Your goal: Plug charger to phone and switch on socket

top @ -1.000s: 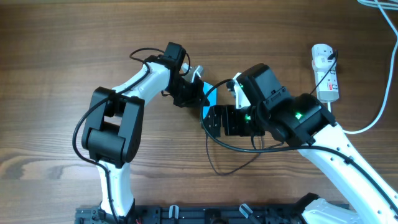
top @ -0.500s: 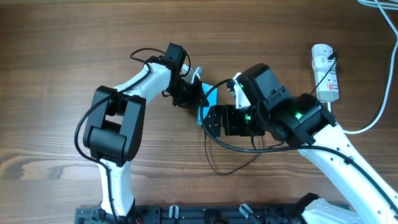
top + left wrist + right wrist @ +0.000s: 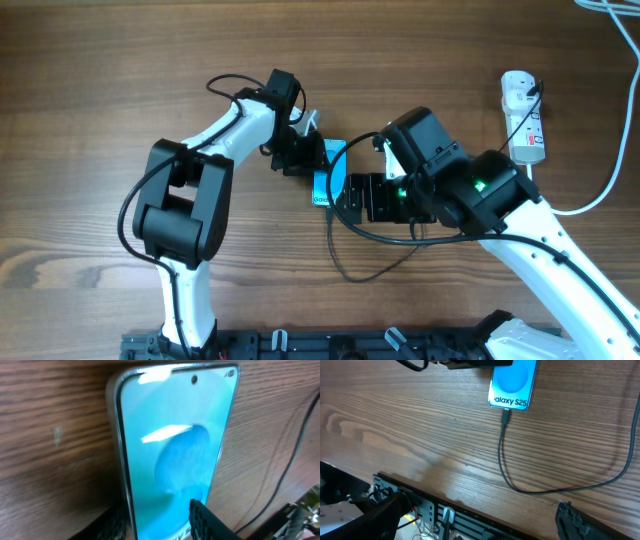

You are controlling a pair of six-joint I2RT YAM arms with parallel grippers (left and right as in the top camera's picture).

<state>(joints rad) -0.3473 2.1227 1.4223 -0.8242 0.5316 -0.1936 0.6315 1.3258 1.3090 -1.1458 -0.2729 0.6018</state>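
Fig.: plug [image 3: 505, 414] apparently seated in phone [image 3: 512, 382].
L tool [image 3: 155, 510] releases phone, R tool [image 3: 480, 510] released; next: socket [image 3: 524, 120] switch, upper right.

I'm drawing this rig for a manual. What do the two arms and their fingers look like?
The left arm and right arm have white links and bulky black joint housings, with black cables looping alongside. The right arm shows green lights. The fingers are black.

turquoise phone [image 3: 512, 382], black charger [image 3: 500, 455], white socket [image 3: 524, 125], brown wood-grain table [image 3: 100, 80].
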